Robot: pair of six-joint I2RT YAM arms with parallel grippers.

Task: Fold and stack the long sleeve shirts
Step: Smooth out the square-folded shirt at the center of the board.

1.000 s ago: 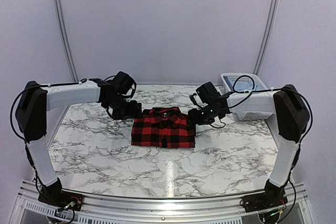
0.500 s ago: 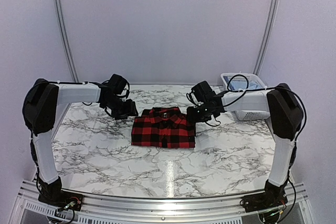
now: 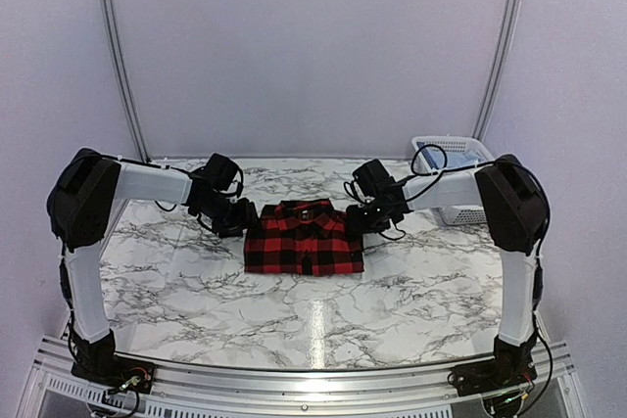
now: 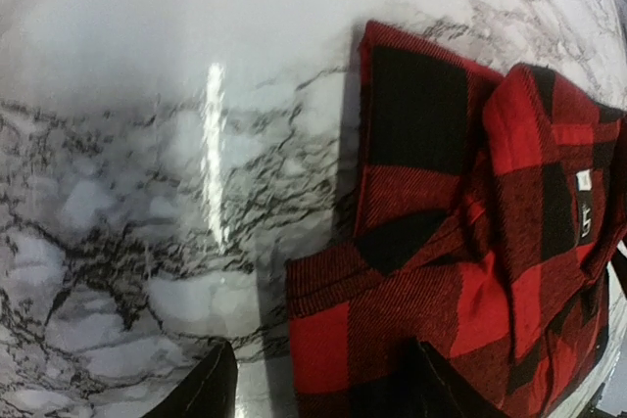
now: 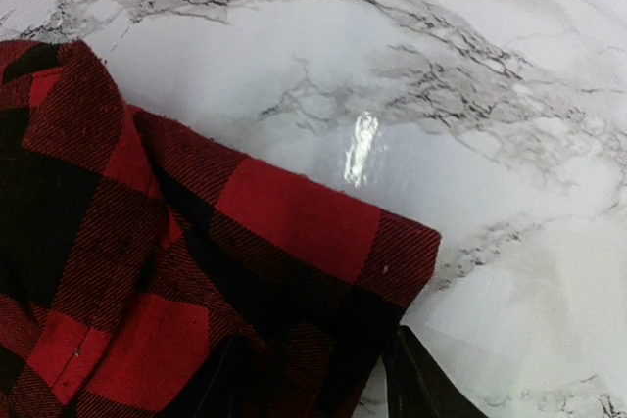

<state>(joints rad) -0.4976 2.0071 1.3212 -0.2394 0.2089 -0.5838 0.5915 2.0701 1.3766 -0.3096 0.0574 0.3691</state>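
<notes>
- Marble table (image 3: 196, 281): lies under the red-and-black shirt (image 3: 304, 240), which sits near its middle, toward the back.
- Red-and-black shirt: already folded into 1 rectangle, collar at the far edge. It looks soft, light and limp, so a pinch on 1 layer would probably pull the fold open. The 2 far corners, taken through the full thickness, seem the best hold.
- White basket (image 3: 462, 212): right of the shirt and farther back, well apart. I cannot make out what it holds.
- Left gripper (image 3: 238, 216): at the shirt's far left corner. Its jaws are apart and straddle the cloth edge, with bare table between 1 finger (image 4: 208, 391) and the cloth.
- Right gripper (image 3: 368, 218): at the shirt's far right corner. Cloth fills the gap beside its finger (image 5: 421, 384), and I cannot tell whether it is pinched.
- Compared with 1 second ago, both arms lean farther forward and the grippers sit lower at the shirt's corners. The shirt has not moved.
</notes>
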